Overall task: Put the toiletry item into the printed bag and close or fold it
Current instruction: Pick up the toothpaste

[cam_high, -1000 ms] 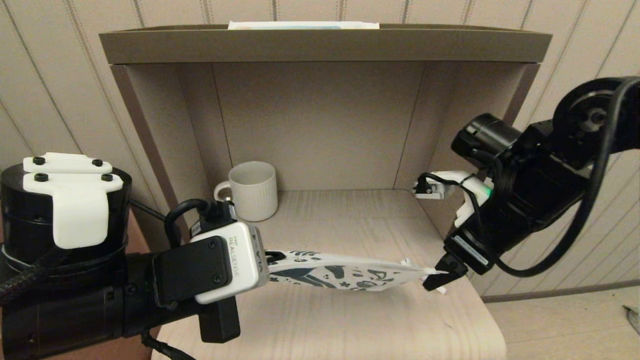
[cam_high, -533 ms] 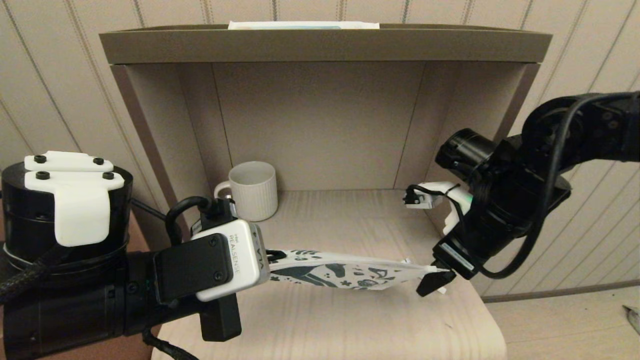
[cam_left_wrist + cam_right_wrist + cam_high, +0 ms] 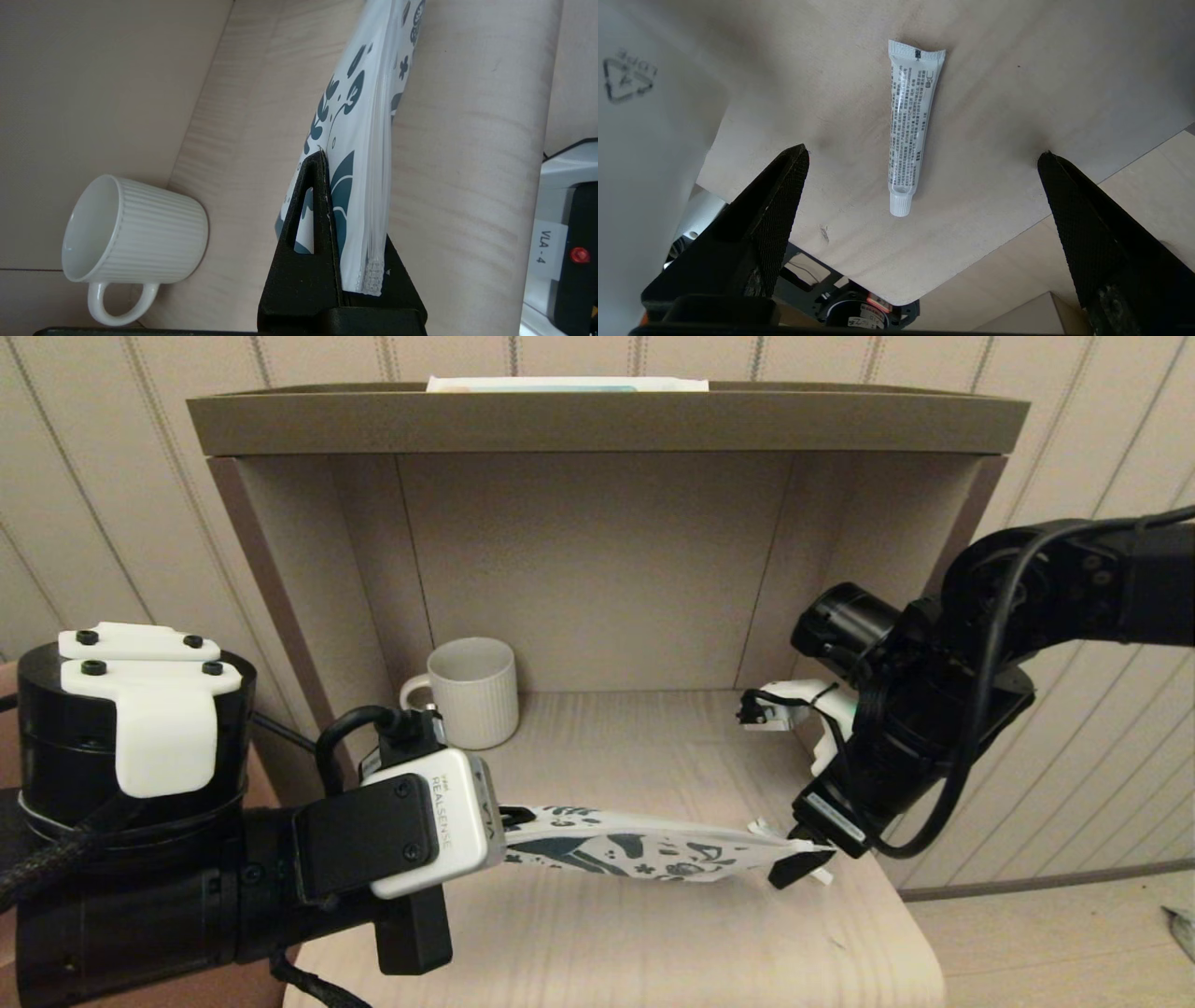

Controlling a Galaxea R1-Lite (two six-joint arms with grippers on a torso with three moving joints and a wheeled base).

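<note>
- The left tool (image 3: 343, 261) is clamped on one end of the printed bag (image 3: 644, 847), holding it off the tabletop (image 3: 653, 933)
- The bag stretches from the left tool toward the right tool (image 3: 920, 186), its far end just beside it
- The right tool hangs above the tabletop, fingers (image 3: 784, 186) spread wide apart
- The toiletry item (image 3: 908, 126) lies flat on the tabletop below the gap between the right tool's fingers, touching neither
- A ribbed white mug (image 3: 470, 693) stands behind the left tool, apart from the bag
</note>
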